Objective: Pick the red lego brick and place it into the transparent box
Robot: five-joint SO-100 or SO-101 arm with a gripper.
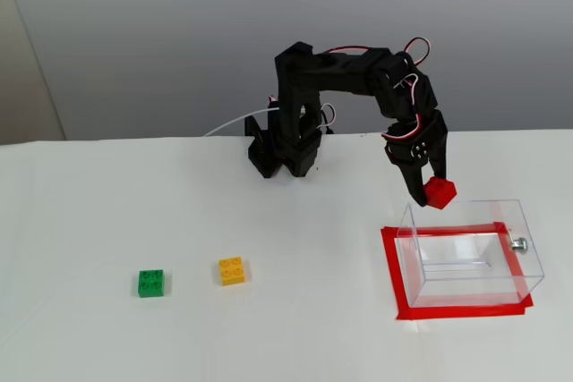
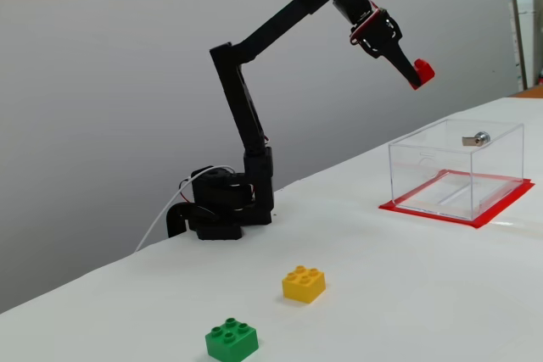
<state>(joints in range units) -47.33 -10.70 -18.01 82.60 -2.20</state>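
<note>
Black two-finger gripper [image 1: 433, 192] clamps the small red studded lego brick [image 1: 440, 192] in mid-air, near the back edge of the clear plastic rectangular box [image 1: 470, 250]; letting go from here risks the brick striking the rim and bouncing outside

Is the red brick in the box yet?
Not yet. The red lego brick is clamped in the gripper, raised above the transparent box, which holds nothing.
</note>
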